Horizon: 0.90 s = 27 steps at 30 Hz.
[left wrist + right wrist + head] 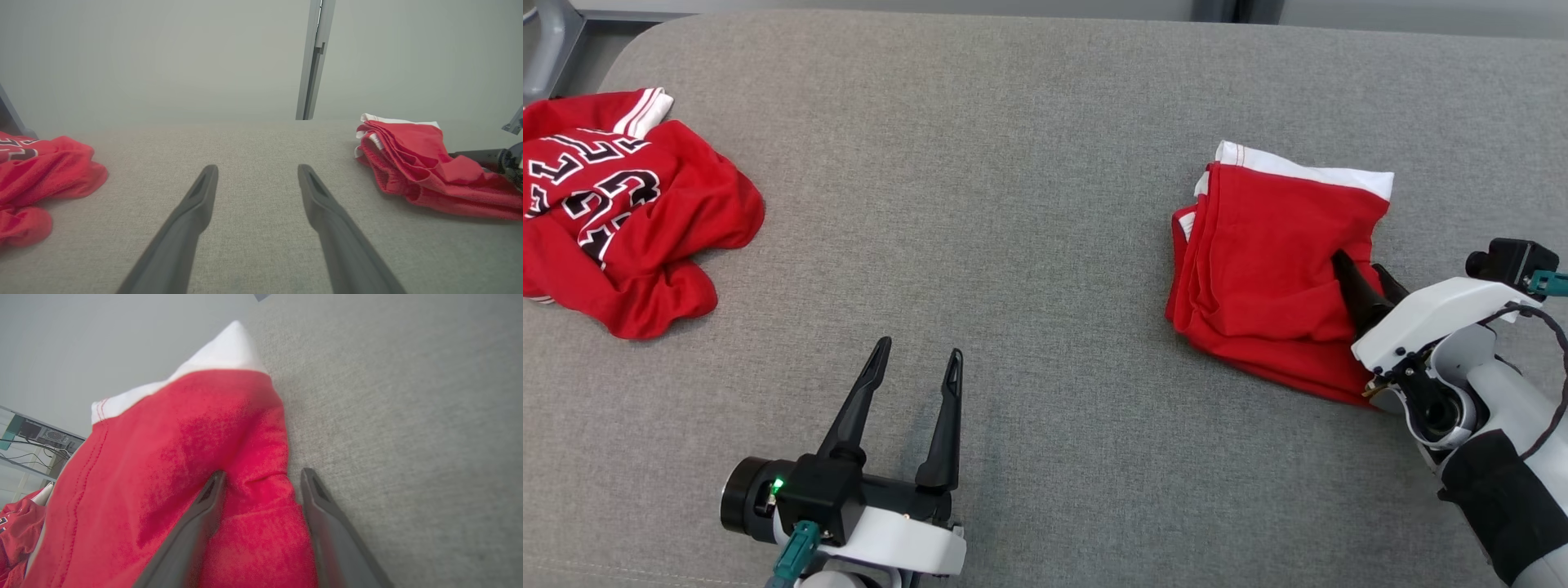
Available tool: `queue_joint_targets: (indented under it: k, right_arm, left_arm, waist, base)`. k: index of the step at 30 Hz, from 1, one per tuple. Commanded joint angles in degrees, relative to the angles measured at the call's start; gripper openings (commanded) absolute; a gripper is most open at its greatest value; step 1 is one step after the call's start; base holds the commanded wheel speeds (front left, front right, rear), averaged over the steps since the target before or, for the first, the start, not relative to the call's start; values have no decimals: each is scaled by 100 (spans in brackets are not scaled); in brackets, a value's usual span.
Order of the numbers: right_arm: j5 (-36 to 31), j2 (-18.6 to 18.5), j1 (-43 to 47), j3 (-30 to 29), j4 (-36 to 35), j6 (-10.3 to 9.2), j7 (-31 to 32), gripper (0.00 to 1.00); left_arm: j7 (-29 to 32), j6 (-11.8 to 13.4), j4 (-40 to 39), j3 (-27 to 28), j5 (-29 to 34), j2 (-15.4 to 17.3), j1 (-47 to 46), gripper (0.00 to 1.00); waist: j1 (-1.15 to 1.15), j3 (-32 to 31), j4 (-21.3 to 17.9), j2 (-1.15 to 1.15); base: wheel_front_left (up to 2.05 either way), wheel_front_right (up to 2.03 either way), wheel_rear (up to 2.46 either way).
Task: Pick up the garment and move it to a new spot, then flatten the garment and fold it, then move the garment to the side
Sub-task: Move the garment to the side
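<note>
The folded garment (1274, 253), red with a white band (1307, 171) along its far edge, lies on the grey surface (1013, 163) directly under and in front of the right gripper (1360, 265). It looks like a compact packet of several layers. I therefore judge that the folding is done and that the step in hand is the last one, to move it to the side.

In the right wrist view the right gripper (263, 475) has its two fingers wide apart. A raised ridge of the garment (184, 457), near its right-hand edge, stands between them. The cloth is not pinched, so this gripper is released and not grasping. Bare surface begins just beside its right finger.

The left gripper (919, 349) is also released, with fingers spread and nothing in them. It is over bare surface well to the left of the garment. Further to its left a second red jersey (629, 220) lies crumpled.

Several things could go wrong from here. The ridge between the fingers may belong to the top layer alone; a close on it would then lift that layer only and the packet would open. The hold is also at one edge, so the far side may drag on the rough surface and unfold. If the fingers sit too shallow, the cloth may slip out.
</note>
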Motion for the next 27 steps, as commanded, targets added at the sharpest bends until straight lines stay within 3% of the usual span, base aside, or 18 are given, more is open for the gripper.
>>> queue_joint_targets:
  k: [1,9,17,27]
  right_arm:
    - [82,174,202,209,25,6,52,0]
    - [-189,-196,40,722,-204,10,-623,0]
    - [-983,-388,-548,1136,-73,10,-1200,0]
    - [-2464,-112,-569,-164,-522,9,-1210,0]
  left_arm:
    - [-23,46,6,1,-31,18,-103,100]
    - [-23,70,-86,54,27,17,-65,100]
    - [-23,-117,-270,154,245,25,-228,100]
    - [-22,-323,-504,189,568,193,-535,100]
  waist:
    - [0,1,7,0]
    - [0,-4,-106,0]
    - [0,186,-631,0]
    - [0,481,-1569,0]
  base:
    - [0,0,0]
    - [0,0,0]
    - [0,0,0]
    - [0,0,0]
